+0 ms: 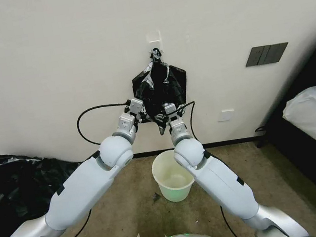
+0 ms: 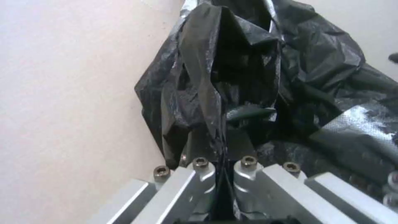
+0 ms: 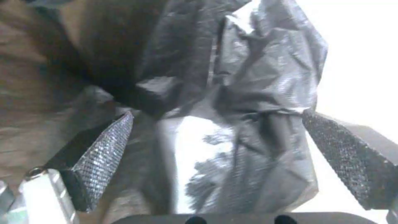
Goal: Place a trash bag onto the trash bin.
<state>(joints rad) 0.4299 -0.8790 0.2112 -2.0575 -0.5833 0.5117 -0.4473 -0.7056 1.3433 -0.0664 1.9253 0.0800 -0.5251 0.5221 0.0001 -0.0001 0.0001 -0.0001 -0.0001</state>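
Left hand (image 2: 224, 174) pinches trash bag (image 1: 160, 89); right hand (image 3: 215, 155) spread around it. Close right before pulling toward trash bin (image 1: 173, 180).

Bag (image 1: 159, 88): thin black plastic, glossy, wrinkled. Bin (image 1: 173, 176): smooth pale plastic, slight sheen. Left tool (image 2: 224, 174): brushed metal, bolt heads, clamped on bag film. Right tool (image 3: 215, 149): pads (image 3: 105, 149) rough, black, woven texture, spread apart. Floor (image 1: 132, 207): matt carpet. Wall (image 1: 54, 51): matt paint.

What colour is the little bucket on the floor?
The trash bin is pale cream-white, seen best in the head view.
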